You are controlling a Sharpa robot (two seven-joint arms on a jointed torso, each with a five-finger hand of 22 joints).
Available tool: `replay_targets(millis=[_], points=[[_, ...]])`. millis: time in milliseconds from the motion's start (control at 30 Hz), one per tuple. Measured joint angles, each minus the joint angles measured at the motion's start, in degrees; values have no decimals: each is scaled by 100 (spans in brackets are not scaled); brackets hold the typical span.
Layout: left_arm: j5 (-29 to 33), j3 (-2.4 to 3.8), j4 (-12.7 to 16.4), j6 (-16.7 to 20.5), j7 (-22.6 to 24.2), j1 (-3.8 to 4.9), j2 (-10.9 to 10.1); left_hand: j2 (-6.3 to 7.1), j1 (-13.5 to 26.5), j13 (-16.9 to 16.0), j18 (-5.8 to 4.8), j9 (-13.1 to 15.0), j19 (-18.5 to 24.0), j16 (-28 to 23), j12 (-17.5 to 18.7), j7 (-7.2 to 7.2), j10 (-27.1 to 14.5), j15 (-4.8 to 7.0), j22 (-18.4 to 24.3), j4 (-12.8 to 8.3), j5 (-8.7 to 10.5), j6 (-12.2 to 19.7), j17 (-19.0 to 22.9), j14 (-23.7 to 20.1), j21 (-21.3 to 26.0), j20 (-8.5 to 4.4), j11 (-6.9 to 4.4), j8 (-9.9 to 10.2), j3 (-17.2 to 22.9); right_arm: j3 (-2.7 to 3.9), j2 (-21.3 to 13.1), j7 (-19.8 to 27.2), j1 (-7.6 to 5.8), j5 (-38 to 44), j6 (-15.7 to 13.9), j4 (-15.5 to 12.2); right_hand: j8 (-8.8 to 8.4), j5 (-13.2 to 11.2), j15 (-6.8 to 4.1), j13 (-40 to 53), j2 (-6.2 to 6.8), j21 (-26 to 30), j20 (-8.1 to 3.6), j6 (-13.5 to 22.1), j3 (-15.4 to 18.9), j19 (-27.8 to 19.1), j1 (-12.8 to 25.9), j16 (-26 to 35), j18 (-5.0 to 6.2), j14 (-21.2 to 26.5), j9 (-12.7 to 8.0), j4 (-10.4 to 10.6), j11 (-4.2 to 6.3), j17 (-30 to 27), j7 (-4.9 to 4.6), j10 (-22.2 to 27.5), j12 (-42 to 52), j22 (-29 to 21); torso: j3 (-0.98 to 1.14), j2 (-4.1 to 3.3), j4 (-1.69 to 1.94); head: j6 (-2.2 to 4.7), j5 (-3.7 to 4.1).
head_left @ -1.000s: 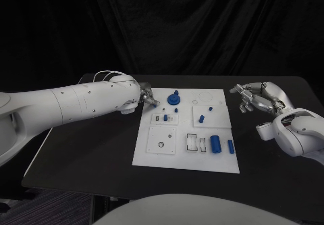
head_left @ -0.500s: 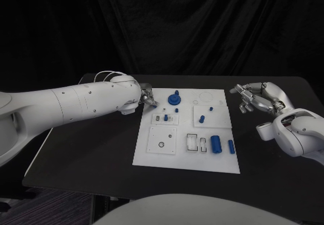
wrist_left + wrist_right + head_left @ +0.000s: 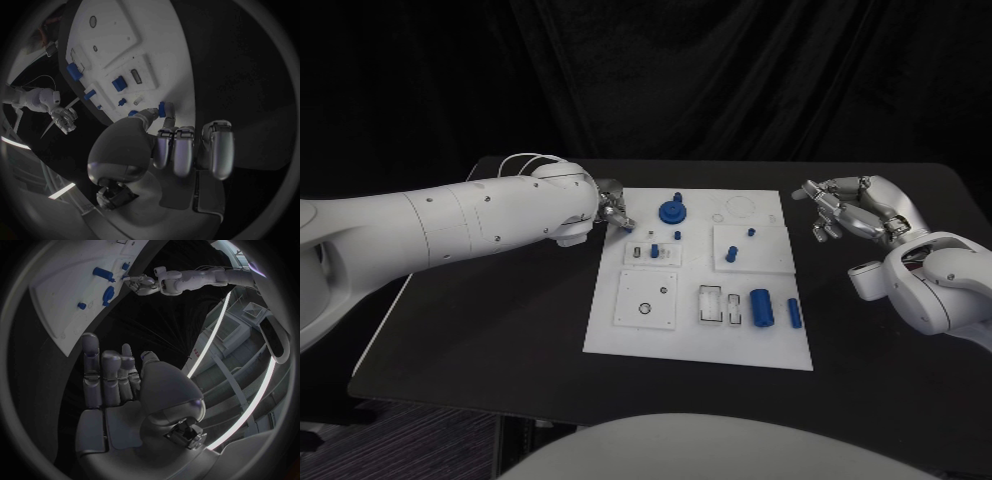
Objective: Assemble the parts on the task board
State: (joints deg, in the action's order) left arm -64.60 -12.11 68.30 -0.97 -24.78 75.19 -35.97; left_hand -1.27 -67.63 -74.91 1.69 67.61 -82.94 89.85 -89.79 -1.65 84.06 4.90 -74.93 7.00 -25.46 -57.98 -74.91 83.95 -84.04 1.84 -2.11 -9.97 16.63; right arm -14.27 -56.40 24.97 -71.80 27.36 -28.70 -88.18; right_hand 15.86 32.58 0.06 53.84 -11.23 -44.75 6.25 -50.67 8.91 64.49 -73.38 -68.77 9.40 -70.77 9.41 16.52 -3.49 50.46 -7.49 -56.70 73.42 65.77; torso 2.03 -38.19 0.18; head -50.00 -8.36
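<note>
White task board [image 3: 625, 335] on black surface [image 3: 516, 330], blue parts [image 3: 760, 307] lying and standing on it, left hand [image 3: 613, 212] fingers [image 3: 164, 109] pinching small blue part [image 3: 162, 109] at board edge, right hand [image 3: 855, 212] fingers spread, empty

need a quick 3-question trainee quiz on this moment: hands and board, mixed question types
1. True or false: the silver right hand rests on the white task board.
2. What does the silver left hand pinch? A) nothing B) a small blue part C) a grey ring
3. Fill in: the large blue cylinder lies on the board's right side, at the end ___ the robot (near or far from).
Key: 1 false, it hangs open over the black table beside the board. 2 B. 3 near.
</note>
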Motion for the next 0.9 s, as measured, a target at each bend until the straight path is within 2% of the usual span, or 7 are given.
replay_targets(millis=[300,400,567,733,900], points=[[127,-2,276,136,-1,-5,-182,33,34,0,0,-27,0,0,0,-7,0,0,1,-21,2,-52,0,0,21,0,0,1,88,0,-18,-26,1,0,6,-7,0,0,0,0,0,0,0,0,0,0,0,0,0,0,0,0,0,0,0,0,0,0,0,2,-3,0,-2],[175,-2,477,226,4,-5,-324,81,83,0,0,-37,0,0,0,2,0,0,1,-34,24,-85,0,0,21,0,0,18,123,0,-30,-34,1,0,7,-9,0,0,0,0,0,0,0,0,0,0,0,0,0,0,0,0,0,0,0,0,0,0,0,3,-3,0,11],[237,-1,915,408,27,-5,-627,161,164,0,0,-69,0,0,0,22,0,0,1,-75,203,-162,0,0,21,0,0,35,208,0,-45,-47,2,0,7,-13,0,0,0,-15,0,26,0,0,0,0,0,0,0,0,1,0,0,-6,0,0,0,0,0,7,-3,0,19],[278,-2,1320,588,56,-5,-888,163,167,0,0,-70,3,0,0,23,0,0,1,-61,241,-163,0,0,21,-3,0,37,222,0,-56,-60,2,0,7,-18,0,0,0,-15,0,26,0,0,0,0,0,0,0,0,1,0,0,-6,0,0,0,0,0,12,-7,0,8],[301,-2,1589,734,99,-5,-1056,201,242,0,0,-84,21,0,0,23,0,0,1,-37,304,-163,0,0,50,-21,0,38,246,0,-59,-71,2,0,7,-19,0,0,-16,-15,0,26,20,0,0,-20,0,0,0,16,-3,0,0,-6,0,0,0,0,1,17,-8,0,1]])
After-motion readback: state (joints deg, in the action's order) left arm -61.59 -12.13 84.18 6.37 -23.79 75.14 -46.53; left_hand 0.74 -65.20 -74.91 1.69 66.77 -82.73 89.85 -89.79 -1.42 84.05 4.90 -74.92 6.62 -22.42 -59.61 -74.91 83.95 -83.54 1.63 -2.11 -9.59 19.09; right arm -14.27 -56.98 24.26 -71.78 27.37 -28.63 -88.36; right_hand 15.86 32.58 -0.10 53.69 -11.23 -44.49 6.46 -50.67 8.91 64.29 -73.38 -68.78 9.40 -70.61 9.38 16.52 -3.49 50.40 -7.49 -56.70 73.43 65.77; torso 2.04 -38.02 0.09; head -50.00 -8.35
